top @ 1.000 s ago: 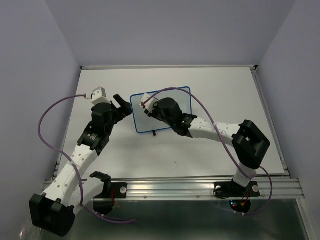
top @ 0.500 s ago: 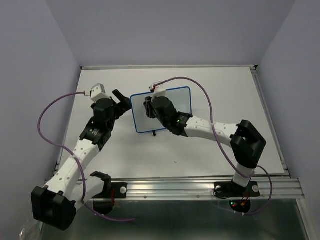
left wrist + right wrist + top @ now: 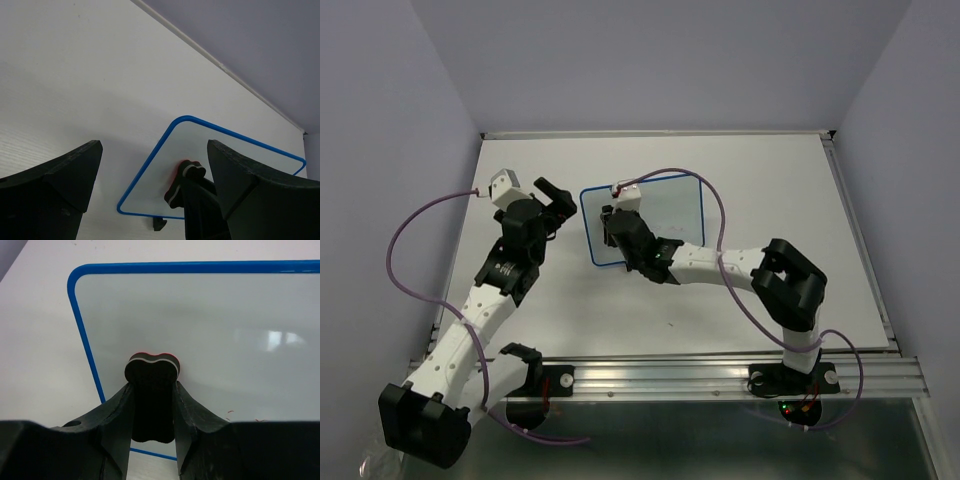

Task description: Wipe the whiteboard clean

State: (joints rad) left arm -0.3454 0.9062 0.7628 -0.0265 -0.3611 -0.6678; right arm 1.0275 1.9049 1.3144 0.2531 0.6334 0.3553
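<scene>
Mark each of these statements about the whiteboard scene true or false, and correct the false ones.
1. The right gripper is shut on the black eraser. True.
2. The left gripper grips the whiteboard. False: it is open, apart from the board on its right, and holds nothing.
3. The eraser is over the whiteboard, near its left edge in the top view. True.
4. Red scribbles cover the whiteboard. False: the board is almost clean, with only a few small red specks low in the right wrist view.
5. The whiteboard's frame is red. False: it is blue.
</scene>
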